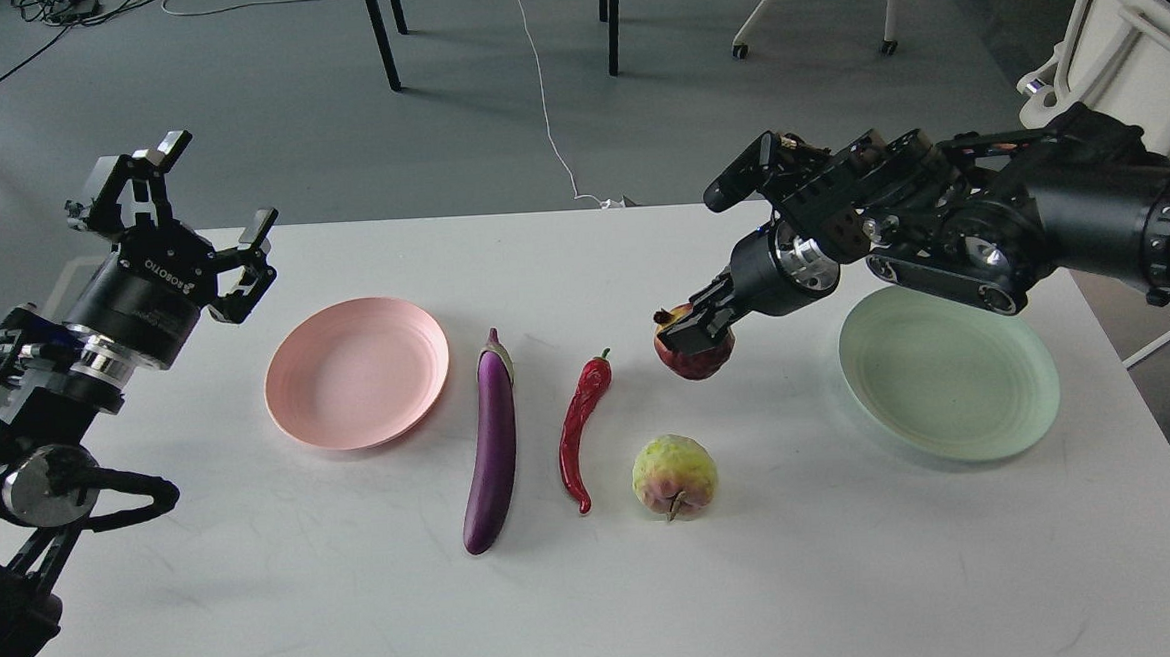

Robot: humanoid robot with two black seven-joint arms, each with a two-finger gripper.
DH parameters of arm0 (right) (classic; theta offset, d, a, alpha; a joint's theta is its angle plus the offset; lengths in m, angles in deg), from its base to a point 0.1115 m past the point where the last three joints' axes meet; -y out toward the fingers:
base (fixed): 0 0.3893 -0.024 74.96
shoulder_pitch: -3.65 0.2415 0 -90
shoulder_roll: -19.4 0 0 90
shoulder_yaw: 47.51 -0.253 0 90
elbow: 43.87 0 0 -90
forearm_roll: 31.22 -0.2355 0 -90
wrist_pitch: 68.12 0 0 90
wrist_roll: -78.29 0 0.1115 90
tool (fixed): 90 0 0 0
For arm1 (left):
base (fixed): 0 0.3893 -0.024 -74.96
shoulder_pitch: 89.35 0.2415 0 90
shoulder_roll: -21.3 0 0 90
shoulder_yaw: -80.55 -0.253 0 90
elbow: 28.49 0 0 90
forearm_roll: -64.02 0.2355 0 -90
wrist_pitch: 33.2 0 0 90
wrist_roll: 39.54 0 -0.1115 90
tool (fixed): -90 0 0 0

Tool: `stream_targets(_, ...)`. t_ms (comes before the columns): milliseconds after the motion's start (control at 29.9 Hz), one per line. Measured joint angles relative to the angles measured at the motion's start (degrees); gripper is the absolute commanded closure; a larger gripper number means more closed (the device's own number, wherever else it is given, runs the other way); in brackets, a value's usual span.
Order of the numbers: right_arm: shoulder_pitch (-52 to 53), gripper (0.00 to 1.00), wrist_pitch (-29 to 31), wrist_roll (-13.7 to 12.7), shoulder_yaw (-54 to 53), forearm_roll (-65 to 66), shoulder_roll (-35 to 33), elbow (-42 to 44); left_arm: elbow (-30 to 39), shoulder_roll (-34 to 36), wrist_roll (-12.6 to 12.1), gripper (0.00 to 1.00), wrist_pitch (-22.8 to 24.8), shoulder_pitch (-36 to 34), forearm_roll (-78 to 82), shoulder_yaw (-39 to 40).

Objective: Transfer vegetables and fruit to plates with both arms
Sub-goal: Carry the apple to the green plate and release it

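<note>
Right gripper (698, 335): your jaws were clamped on the dark red fruit (696, 351), black fingers over its top and near side. Whether the fruit sat on the table (858, 575) or just off it, I couldn't tell. It was around the middle of the table, left of the green plate (948, 375) and apart from it. The right arm came in from the right edge, over the back rim of that plate.

Left gripper (201, 218): jaws were spread wide, nothing between them. It hung over the table's back left corner, just behind and left of the pink plate (357, 372), not touching it.

Both plates had nothing on them. Pink one sat left of centre, green one towards the right edge.

Between the plates, all flat on the table:
- eggplant (492, 453), just right of the pink plate, lying front to back, pale cap towards the back edge
- chili (582, 431), just beside the eggplant on its right, apart from it, green stem towards the back
- yellow-green fruit (674, 476), right of the chili, in front of the gripped red fruit, brown stem facing the front edge
</note>
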Motion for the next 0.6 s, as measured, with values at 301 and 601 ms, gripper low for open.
stream_targets(301, 0.52, 0.62, -4.79, -0.01, 1.43, 9.16, -17.49, -1.6, 0.7, -0.85, 0.01, 0.0, -0.05, 0.28, 0.04, 0.15)
stream_targets(601, -8.88, 0.56, -7.86, 0.01, 2.0, 13.09, -20.07, 4.47, 1.17, -1.34, 0.01, 0.0, 0.0, 0.97, 0.08, 0.08)
